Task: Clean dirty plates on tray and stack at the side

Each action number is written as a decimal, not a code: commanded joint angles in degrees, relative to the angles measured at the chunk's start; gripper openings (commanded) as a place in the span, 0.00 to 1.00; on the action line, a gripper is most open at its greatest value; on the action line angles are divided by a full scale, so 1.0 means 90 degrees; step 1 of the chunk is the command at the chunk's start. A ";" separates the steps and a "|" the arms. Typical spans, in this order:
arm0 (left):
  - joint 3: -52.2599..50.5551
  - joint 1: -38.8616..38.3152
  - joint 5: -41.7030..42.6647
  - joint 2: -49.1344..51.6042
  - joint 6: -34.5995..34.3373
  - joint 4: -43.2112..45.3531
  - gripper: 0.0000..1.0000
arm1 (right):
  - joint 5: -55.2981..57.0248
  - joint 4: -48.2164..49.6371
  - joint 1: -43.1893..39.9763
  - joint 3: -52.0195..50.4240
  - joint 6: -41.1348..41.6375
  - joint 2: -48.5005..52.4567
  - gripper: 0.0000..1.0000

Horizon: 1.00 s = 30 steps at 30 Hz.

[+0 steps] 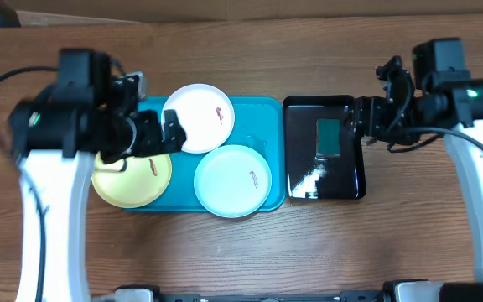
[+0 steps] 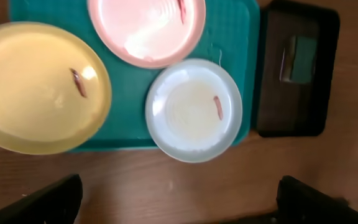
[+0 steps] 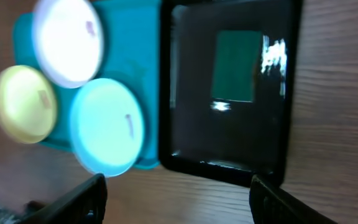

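The surface (image 1: 241, 252) is brown wood with a plain grain; along its far edge, beyond the tray (image 1: 258, 113), runs a paler tan band (image 1: 225, 7), and what that is cannot be told; the tray lies left of centre with the three plates on it; the white plate (image 1: 198, 117) sits at the tray's far side, the yellow-green plate (image 1: 137, 180) hangs over the tray's near-left corner onto the wood, and the aqua plate (image 1: 229, 180) laps over the tray's near rim; each plate bears a small reddish smear (image 2: 218, 107); a glossy black tray (image 1: 302, 151) lies just beside the tray's right edge, with a green sponge (image 1: 329, 137) in it; from overhead the left arm (image 1: 65, 109) covers the tray's left end and part of the yellow-green plate; the left wrist view cuts off the white plate at the top and tints it pink; the right wrist view is blurred, so the smears there are hard to make out; the left gripper (image 2: 179, 183) hangs over the left part of the tray, its jaws wide apart and empty; the right gripper (image 3: 179, 183), to the right of the tray by the black tray, also shows parted jaws with nothing between them.
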 commanded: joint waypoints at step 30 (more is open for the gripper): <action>-0.2550 -0.1851 -0.1379 0.1819 -0.1503 0.1834 0.86 | 0.2788 0.2846 0.1175 -0.1258 0.1098 0.2324 0.75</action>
